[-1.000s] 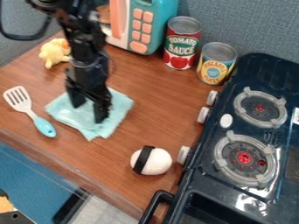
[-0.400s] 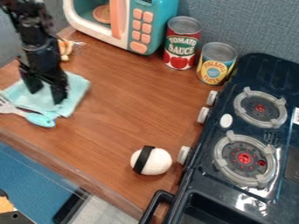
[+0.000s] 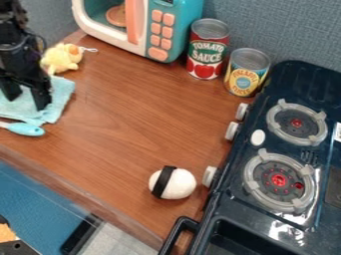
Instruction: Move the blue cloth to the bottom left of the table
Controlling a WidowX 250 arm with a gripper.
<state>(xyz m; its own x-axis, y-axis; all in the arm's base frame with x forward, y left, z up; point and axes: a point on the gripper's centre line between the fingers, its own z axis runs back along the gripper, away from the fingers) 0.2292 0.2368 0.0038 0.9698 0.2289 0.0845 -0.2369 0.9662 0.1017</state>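
Note:
The black gripper (image 3: 28,99) is at the left edge of the view, low over the light blue cloth (image 3: 61,94). Its two fingers stand apart, with their tips down at the cloth and a strip of cloth visible between them. The cloth lies somewhat crumpled on the left side of the brown table (image 3: 133,114), partly covered by the gripper. Whether a fold is held at the tips is hidden.
The spatula's blue handle (image 3: 25,129) lies against the cloth's lower edge. A yellow plush toy (image 3: 62,58) sits above the cloth. Elsewhere are a toy microwave (image 3: 166,30), two cans (image 3: 207,50), a white ball with a black band (image 3: 178,184) and a stove (image 3: 266,209).
Gripper and cloth have moved left together, from the left-centre of the table to the view's left edge. The spatula has shifted left and its head has left the view.

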